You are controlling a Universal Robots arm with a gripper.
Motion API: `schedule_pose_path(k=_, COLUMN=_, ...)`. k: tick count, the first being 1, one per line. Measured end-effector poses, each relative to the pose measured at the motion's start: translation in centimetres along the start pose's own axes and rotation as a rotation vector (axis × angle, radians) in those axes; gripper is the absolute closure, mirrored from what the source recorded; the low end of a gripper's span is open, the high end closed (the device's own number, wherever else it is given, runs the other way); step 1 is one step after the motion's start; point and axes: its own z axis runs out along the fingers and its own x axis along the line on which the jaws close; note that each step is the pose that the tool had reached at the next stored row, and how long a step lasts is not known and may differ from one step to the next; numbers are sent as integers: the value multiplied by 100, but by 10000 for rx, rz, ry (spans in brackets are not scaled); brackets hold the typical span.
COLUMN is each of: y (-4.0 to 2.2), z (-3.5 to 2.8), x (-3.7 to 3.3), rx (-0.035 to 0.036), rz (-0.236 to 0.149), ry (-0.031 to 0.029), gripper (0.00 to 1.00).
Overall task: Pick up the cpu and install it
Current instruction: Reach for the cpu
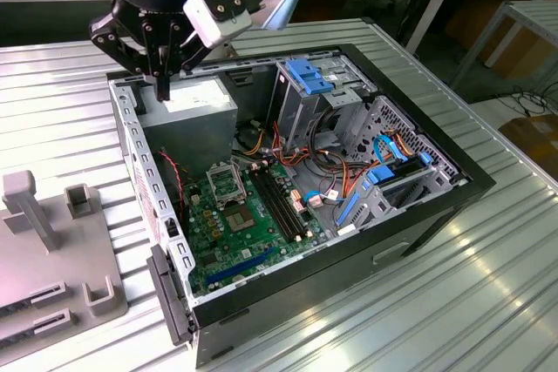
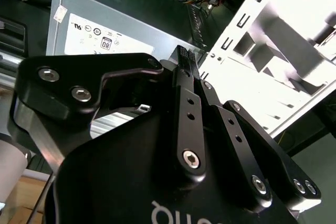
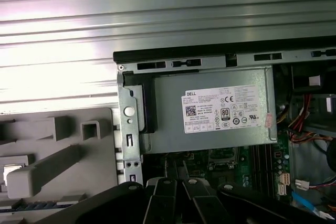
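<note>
An open computer case [image 1: 471, 182] lies on the metal table with a green circuit board [image 1: 261, 246] in its floor. On that board a square metal frame, the socket's raised cover, sits beside a small flat silvery-grey square, the open socket itself, which lies just nearer the camera. My gripper [image 1: 163, 86] hangs high over the case's back corner at the exterior view's left, above the grey power supply [image 1: 187, 109], well apart from the socket. In the second wrist view its fingertips [image 2: 184, 55] meet, shut, with nothing seen between them.
A grey plastic fixture [image 1: 52, 250] with upright posts stands on the table at the exterior view's left of the case. Inside the case are memory slots [image 1: 281, 202], a drive cage with blue clips [image 1: 309, 76] and loose coloured cables [image 1: 349, 176]. Workbenches stand behind.
</note>
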Motion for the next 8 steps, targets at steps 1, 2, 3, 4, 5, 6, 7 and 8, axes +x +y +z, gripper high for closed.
schedule_pose_path(k=1, y=-1, z=1, x=6, rx=1, rz=0, ry=4, gripper=89)
schedule_pose_path(k=2, y=-1, z=2, x=12, rx=1, rz=0, ry=8, gripper=89)
schedule_pose_path(k=3, y=-1, z=2, x=17, rx=1, rz=1, ry=12, gripper=89)
schedule_pose_path(k=4, y=-2, z=3, x=22, rx=2, rz=1, ry=17, gripper=89)
schedule_pose_path(k=5, y=-2, z=4, x=25, rx=2, rz=0, ry=21, gripper=89)
schedule_pose_path(k=6, y=-2, z=5, x=29, rx=3, rz=0, ry=26, gripper=89)
schedule_pose_path(k=7, y=-3, z=6, x=34, rx=3, rz=2, ry=33, gripper=89)
schedule_pose_path(k=8, y=-3, z=7, x=39, rx=3, rz=2, ry=38, gripper=89)
